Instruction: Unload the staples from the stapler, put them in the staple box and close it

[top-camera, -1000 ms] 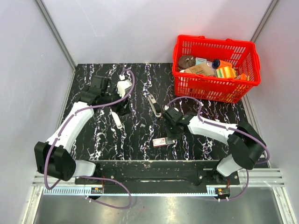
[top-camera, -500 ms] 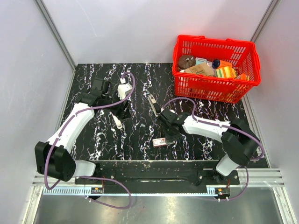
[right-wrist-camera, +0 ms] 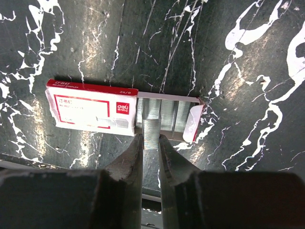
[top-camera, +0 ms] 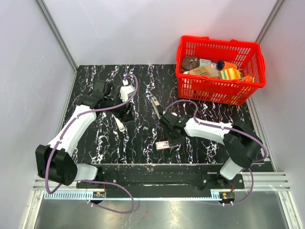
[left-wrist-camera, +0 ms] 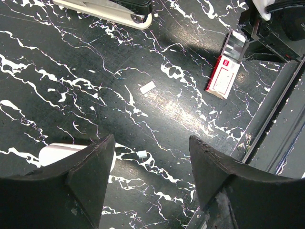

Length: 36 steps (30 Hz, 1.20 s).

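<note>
In the last second the right claw [right-wrist-camera: 151, 140] has moved a little over the small red-and-white box [right-wrist-camera: 90, 110], and it is clenched on a strip of staples [right-wrist-camera: 151, 126] above the open tray. I judge the unloading almost finished. The stapler [top-camera: 156, 108] lies apart on the counter [top-camera: 138, 149], behind the box, and the left claw [left-wrist-camera: 151, 143] is released and holds nothing.

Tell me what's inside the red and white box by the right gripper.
Its drawer is slid out, showing rows of silvery staples. The right gripper pinches one staple strip at the drawer's edge. Whatever sits under the sleeve is covered.
</note>
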Motion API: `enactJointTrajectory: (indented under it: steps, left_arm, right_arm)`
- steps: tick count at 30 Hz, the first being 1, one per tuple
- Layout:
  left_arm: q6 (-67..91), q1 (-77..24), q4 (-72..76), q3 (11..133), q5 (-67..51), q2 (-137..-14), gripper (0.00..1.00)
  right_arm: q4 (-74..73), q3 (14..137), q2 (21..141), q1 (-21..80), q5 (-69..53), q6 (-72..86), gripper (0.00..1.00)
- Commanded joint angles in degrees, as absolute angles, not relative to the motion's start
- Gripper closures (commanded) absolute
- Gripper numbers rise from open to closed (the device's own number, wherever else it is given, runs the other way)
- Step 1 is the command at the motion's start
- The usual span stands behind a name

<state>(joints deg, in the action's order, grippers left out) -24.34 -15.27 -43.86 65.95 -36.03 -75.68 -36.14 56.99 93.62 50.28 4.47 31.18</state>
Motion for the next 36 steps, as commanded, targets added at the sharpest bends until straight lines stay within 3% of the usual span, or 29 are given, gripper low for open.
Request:
enactJointTrajectory:
  steps: [1, 19, 31, 36]
  left_arm:
    - [-24.26, -14.94, -42.54, 65.66, -38.06, -75.06, 0.32]
    - [-24.08, -15.03, -42.54, 65.48, -38.06, -75.5, 0.31]
    - [-25.31, -15.2, -41.75, 65.57, -37.27, -76.99, 0.32]
    - [-30.22, -19.23, -39.64, 64.86, -28.67, -81.38, 0.33]
  right_arm:
    - [-36.83, 59.24, 94.22, 50.98, 6.59, 30.67, 0.86]
    - [-36.74, 59.41, 93.96, 51.15, 6.86, 30.32, 0.67]
    - [-36.92, 57.66, 83.33, 51.15, 12.39, 31.03, 0.71]
    - [-34.98, 57.04, 81.73, 51.15, 16.52, 29.97, 0.73]
